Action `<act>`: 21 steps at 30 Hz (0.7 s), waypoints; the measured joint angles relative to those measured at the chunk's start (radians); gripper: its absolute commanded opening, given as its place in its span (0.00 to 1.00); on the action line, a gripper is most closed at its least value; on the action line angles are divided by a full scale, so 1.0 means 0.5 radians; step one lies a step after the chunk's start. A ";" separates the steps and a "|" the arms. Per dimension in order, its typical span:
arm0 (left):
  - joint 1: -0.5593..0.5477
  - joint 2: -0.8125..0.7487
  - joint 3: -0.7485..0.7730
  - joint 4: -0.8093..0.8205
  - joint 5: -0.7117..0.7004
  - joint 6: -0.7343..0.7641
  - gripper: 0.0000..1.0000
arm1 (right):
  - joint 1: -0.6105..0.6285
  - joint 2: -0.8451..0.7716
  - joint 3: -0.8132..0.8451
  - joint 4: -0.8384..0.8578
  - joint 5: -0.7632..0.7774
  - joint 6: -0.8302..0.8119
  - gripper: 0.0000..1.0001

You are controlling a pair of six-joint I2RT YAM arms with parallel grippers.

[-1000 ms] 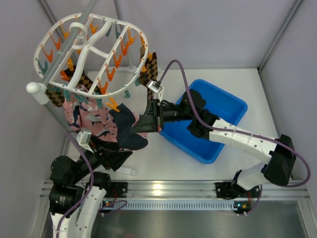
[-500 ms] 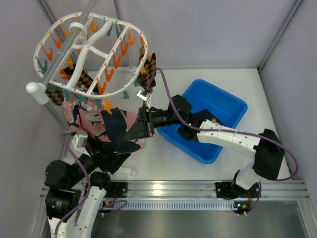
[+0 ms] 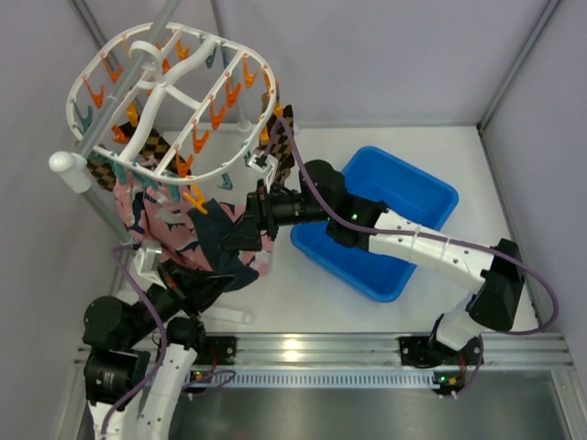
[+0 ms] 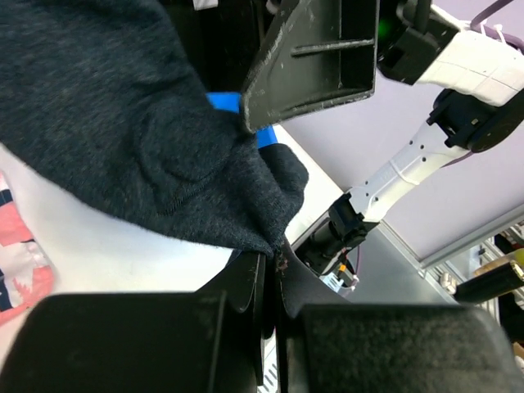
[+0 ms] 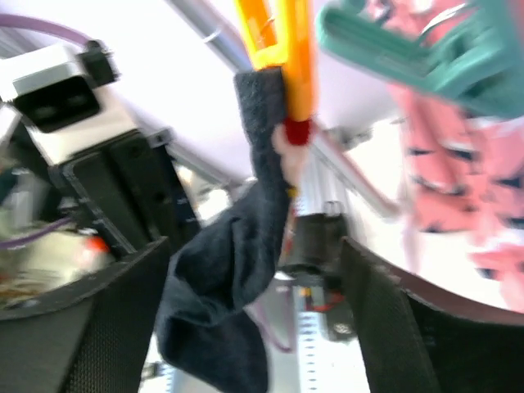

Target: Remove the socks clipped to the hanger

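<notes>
The hanger (image 3: 67,108) hangs at the far left on a grey pole (image 3: 108,117). It is tilted, and the long axis of its oval runs roughly left to right. Pink socks (image 3: 165,220) hang bunched under its near-left rim. Checkered socks show at its right end (image 3: 282,124) and at its left side.

A navy sock (image 3: 225,240) hangs from an orange clip (image 3: 194,197) on the near rim. Its top is pinched in the clip, and its length runs down and toward the near side, where the lower end bunches.

The right gripper (image 3: 237,240) reaches in from the right, past the blue bin (image 3: 404,211). In the right wrist view its jaws stand wide apart (image 5: 254,246), one on each side of the navy sock (image 5: 229,270), just below the orange clip (image 5: 282,57). Neither finger clearly touches the cloth. A teal clip (image 5: 409,49) sits just beside the orange one, with pink fabric (image 5: 458,180) below it.

The left gripper (image 3: 206,284) sits low on the near side, under the sock's lower end. In the left wrist view its fingers are together (image 4: 270,282), pinching the bottom edge of the navy sock (image 4: 123,139), which spreads up and to the left from there. One right-gripper finger (image 4: 315,49) hangs just above that fold of fabric, with a strip of the bin (image 4: 221,101) showing beside it.
</notes>
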 measured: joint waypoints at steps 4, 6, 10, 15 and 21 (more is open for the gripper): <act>0.000 -0.001 0.000 0.000 0.021 -0.049 0.00 | 0.000 -0.019 0.130 -0.242 0.172 -0.256 0.88; 0.000 -0.001 0.000 0.000 0.029 -0.064 0.00 | 0.000 -0.019 0.201 -0.330 0.225 -0.343 0.88; 0.000 -0.001 0.000 0.000 0.036 -0.098 0.00 | 0.009 -0.018 0.362 -0.447 0.343 -0.494 0.88; 0.000 -0.002 -0.001 0.000 0.051 -0.142 0.00 | 0.039 -0.005 0.485 -0.452 0.429 -0.611 0.88; 0.000 -0.019 -0.002 0.000 0.067 -0.179 0.00 | 0.087 0.134 0.616 -0.456 0.480 -0.681 0.87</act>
